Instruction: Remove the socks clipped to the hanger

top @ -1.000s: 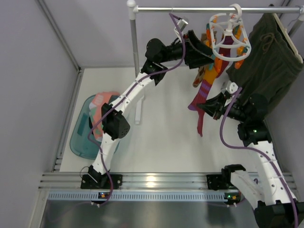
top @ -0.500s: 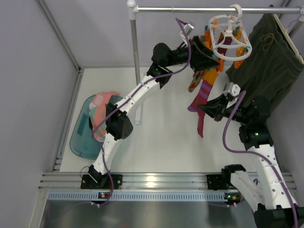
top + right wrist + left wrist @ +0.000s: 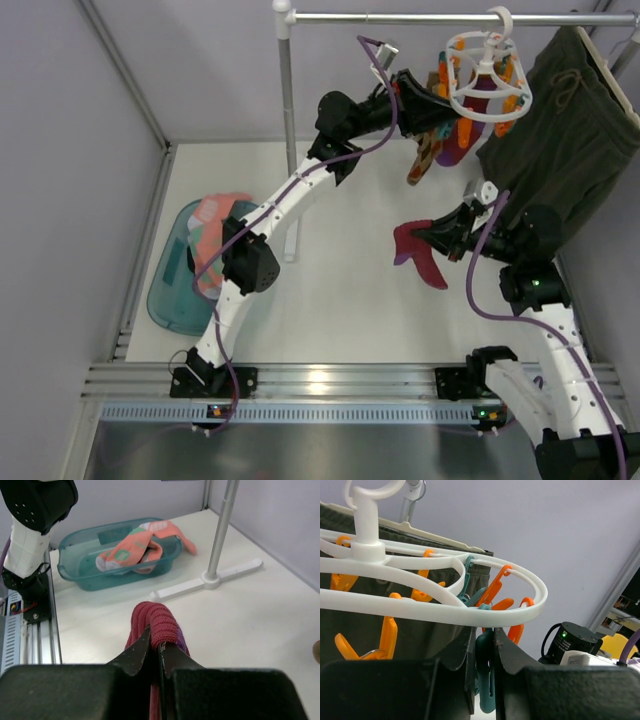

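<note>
The setting is a robotics laboratory test cell. Across the bottom of the top view, an aluminium mounting rail [image 3: 330, 382] carries the bolted arm bases [image 3: 208, 378], with purple cables [image 3: 478, 290] routed along the arms. Plain grey partition panels [image 3: 60, 200] enclose a white table [image 3: 340, 300], and a free-standing metal clothes rail [image 3: 420, 18] crosses the upper edge.

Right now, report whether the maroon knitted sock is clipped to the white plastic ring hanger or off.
Off. The maroon knitted sock droops from the right gripper, jaws shut, apart from the white plastic ring hanger.
</note>
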Action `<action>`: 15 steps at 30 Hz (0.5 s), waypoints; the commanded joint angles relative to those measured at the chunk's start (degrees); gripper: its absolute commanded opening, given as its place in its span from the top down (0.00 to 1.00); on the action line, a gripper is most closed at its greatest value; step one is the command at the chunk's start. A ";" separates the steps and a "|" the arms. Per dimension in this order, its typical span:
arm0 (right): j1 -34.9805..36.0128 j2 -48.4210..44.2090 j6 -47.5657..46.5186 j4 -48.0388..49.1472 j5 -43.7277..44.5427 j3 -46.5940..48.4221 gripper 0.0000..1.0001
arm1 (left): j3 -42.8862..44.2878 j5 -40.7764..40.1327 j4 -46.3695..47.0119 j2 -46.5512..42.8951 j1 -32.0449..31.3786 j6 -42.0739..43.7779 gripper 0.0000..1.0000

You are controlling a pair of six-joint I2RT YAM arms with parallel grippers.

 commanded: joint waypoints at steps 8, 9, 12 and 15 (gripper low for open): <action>-0.20 -1.65 4.99 5.89 1.17 -3.24 1.00 | -6.70 -0.86 1.91 -4.70 -0.34 3.08 0.36; -0.29 -1.82 5.35 6.07 2.32 -3.42 1.00 | -10.98 -1.39 1.82 -6.11 -0.25 4.83 0.35; -0.20 -1.82 6.75 7.90 4.08 -4.47 1.00 | -18.47 -4.99 1.82 -11.82 0.45 7.91 0.16; 0.32 -0.25 8.60 9.06 4.43 -4.74 1.00 | -28.93 -8.42 1.73 -18.84 2.21 10.72 0.01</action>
